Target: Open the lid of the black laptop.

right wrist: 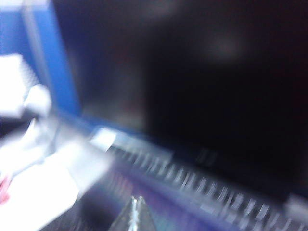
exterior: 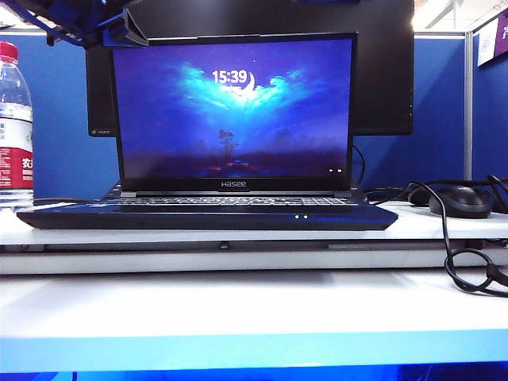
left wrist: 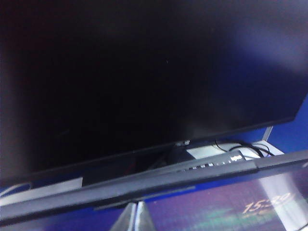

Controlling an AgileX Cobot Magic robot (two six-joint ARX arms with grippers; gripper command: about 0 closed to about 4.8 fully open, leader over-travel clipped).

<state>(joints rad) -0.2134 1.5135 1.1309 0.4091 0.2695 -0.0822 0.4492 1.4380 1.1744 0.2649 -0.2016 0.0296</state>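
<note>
The black laptop (exterior: 206, 216) sits on the white table with its lid (exterior: 234, 111) standing upright; the screen is lit and reads 15:39 above a "Hasee" logo. Part of my left arm (exterior: 119, 32) hangs above the lid's upper left corner. In the left wrist view my left gripper (left wrist: 136, 206) is shut with nothing in it, just in front of the lid's top edge (left wrist: 144, 185) and over the lit screen (left wrist: 231, 207). The right wrist view is blurred; my right gripper (right wrist: 136, 201) is shut and empty, near a row of keys (right wrist: 202, 185). The right gripper is not seen in the exterior view.
A large dark monitor (exterior: 381, 71) stands behind the laptop, filling the left wrist view (left wrist: 144, 72). A water bottle (exterior: 14, 119) stands at the left. A black mouse (exterior: 460, 201) and looped cables (exterior: 456, 254) lie at the right. The table's front edge (exterior: 238, 309) is near the camera.
</note>
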